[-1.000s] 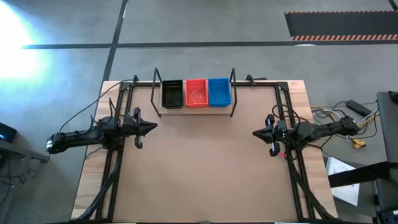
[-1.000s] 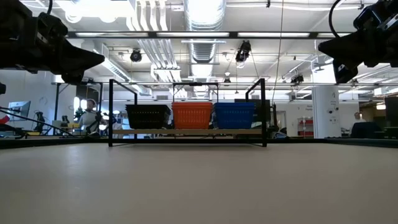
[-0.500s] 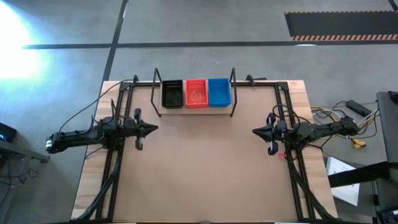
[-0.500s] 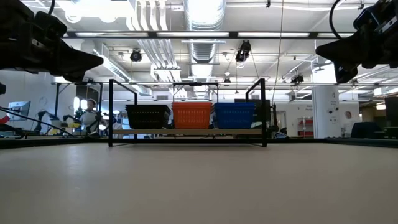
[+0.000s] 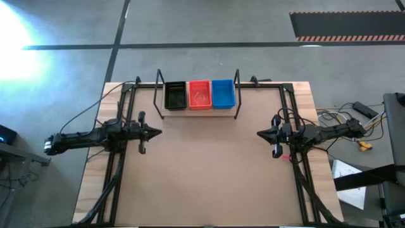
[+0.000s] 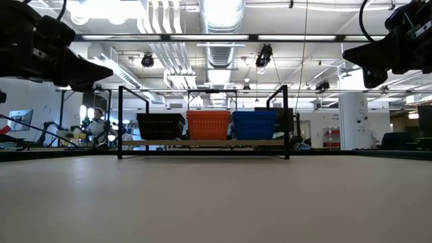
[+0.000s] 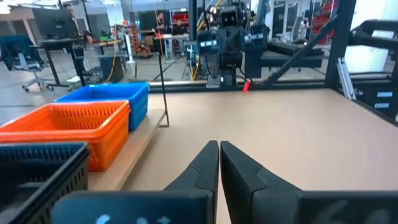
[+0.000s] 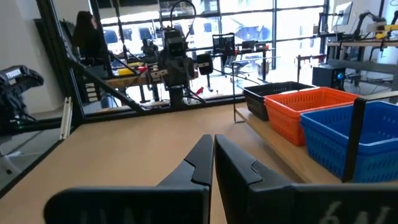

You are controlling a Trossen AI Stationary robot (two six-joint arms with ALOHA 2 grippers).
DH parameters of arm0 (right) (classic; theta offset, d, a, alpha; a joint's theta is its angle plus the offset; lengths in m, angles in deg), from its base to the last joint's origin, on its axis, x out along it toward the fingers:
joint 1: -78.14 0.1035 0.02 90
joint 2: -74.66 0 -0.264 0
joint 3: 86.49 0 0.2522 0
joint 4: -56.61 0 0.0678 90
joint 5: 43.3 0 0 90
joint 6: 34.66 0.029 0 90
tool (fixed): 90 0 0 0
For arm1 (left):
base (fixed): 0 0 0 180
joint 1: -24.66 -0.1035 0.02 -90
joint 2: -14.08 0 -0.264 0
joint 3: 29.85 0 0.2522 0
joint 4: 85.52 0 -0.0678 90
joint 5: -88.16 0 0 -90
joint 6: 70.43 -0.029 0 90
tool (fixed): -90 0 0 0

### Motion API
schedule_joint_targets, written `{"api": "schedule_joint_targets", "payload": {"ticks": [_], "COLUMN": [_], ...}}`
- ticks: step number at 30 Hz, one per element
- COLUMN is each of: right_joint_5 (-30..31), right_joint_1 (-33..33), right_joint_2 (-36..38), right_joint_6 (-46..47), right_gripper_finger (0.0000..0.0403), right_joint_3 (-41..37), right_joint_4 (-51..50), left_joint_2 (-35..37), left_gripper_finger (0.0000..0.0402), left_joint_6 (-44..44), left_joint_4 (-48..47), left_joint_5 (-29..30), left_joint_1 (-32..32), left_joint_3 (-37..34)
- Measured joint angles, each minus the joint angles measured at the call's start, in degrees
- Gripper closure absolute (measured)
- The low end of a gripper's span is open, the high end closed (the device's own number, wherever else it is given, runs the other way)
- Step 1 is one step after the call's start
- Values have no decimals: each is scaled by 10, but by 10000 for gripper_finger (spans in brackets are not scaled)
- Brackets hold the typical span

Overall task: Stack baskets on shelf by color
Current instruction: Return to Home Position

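Left arm point(image 5: 95, 136) nearer to shelf point(image 5: 196, 112)

Bright, even indoor light throughout. From above, strong white glare washes out the floor point(image 5: 16, 28) at the far left, while the desk point(image 5: 209, 171) is evenly lit with only faint shadows. From desk height, the ceiling lamps point(image 6: 223, 13) blaze, and the left tool point(image 6: 101, 69) and right tool point(image 6: 354, 54) show as dark silhouettes.
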Motion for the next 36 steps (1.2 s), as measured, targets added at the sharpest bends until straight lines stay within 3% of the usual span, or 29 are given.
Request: {"api": "schedule_joint_targets", "payload": {"ticks": [10, 22, 36], "right_joint_5": [-22, 1, 0], "right_joint_1": [0, 0, 0], "right_joint_2": [0, 0, -9], "right_joint_6": [13, -13, -19], "right_gripper_finger": [394, 394, 394], "right_joint_3": [0, 0, 0], "right_joint_4": [18, 6, 5], "left_joint_2": [-30, -15, -62], "left_gripper_finger": [402, 402, 402], "left_joint_6": [5, -27, -26], "left_joint_4": [9, 9, 44], "left_joint_5": [-51, -50, -51], "left_joint_1": [0, -8, -8], "left_joint_3": [0, -1, -1]}}
